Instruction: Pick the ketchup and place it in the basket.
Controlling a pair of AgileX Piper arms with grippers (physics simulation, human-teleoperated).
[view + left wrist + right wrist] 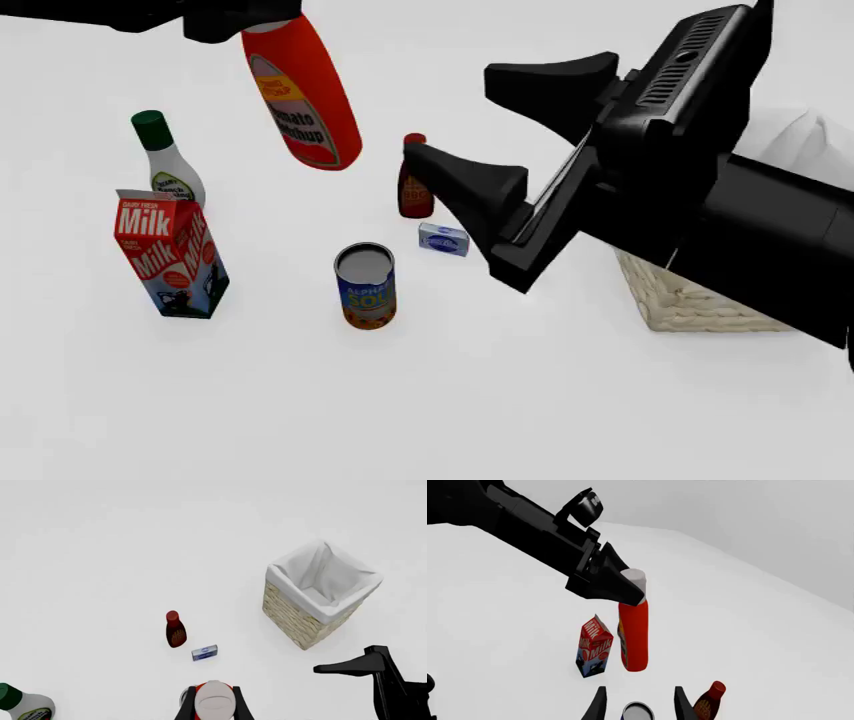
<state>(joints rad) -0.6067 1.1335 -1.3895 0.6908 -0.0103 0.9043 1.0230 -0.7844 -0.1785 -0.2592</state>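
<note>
Our left gripper point(627, 587) grips the ketchup point(304, 95) by its cap, hanging upright; the basket point(320, 597) lies rightward (right gripper point(501, 160) spread, empty).

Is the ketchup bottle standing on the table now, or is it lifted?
Lifted. The left hand holds the ketchup bottle by its cap end; in the right wrist view it hangs above the table, not yet in the basket.
</note>
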